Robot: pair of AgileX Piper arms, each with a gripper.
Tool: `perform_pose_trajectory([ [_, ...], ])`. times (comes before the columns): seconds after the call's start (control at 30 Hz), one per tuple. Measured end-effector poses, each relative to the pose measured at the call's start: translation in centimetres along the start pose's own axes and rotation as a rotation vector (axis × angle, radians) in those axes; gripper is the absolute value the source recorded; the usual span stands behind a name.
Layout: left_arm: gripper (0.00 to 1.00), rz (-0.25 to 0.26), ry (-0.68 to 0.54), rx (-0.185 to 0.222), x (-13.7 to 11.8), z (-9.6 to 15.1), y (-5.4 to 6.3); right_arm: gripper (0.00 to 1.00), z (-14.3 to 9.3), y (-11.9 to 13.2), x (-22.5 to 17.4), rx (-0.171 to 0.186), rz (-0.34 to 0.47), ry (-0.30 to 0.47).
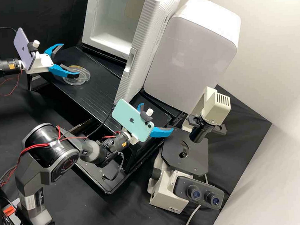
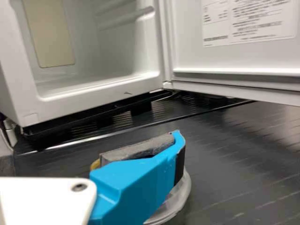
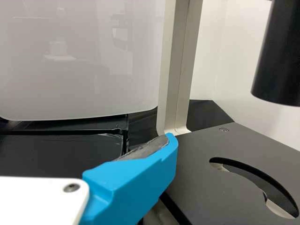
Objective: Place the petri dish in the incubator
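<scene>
The clear petri dish (image 1: 80, 76) lies on the black ribbed platform (image 1: 97, 94) in front of the white incubator (image 1: 109, 22), whose door (image 1: 145, 41) stands swung open. My left gripper (image 1: 70, 60) is open right at the dish, with one blue finger (image 1: 65, 71) over its near rim and the other finger raised off it. In the left wrist view that finger (image 2: 140, 187) covers most of the dish (image 2: 180, 194), and the incubator's empty chamber (image 2: 93, 56) lies straight beyond. My right gripper (image 1: 158, 120) is open and empty beside the microscope stage (image 1: 187, 154).
A large white housing (image 1: 193, 51) stands right of the incubator door. The microscope (image 1: 182, 189) stands at the front right, with its black stage (image 3: 225, 178) close to my right finger (image 3: 136, 183). Black cloth covers the bench around the platform.
</scene>
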Motion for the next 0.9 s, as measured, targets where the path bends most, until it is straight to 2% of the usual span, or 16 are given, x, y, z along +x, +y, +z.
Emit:
perform_pose_trajectory([
  [0.33, 1.00, -0.020, -0.101, 0.007, -0.5, 2.6, -0.5, 1.00, 0.0, 0.0, 0.0, 0.000, 0.000, 0.000],
  [0.43, 1.00, -0.028, -0.136, 0.029, -0.7, 3.5, -0.8, 1.00, 0.0, 0.0, 0.0, 0.000, 0.000, 0.000],
  [0.53, 1.00, -0.030, -0.155, 0.029, -0.7, 3.9, -0.8, 1.00, 0.0, 0.0, 0.0, 0.000, 0.000, 0.000],
  [0.8, 1.00, -0.029, -0.153, 0.033, -0.7, 3.9, -0.8, 1.00, 0.0, 0.0, 0.0, 0.000, 0.000, 0.000],
  [0.9, 1.00, -0.024, -0.138, 0.058, -0.6, 3.5, -0.7, 1.00, 0.0, 0.0, 0.0, 0.000, 0.000, 0.000],
])
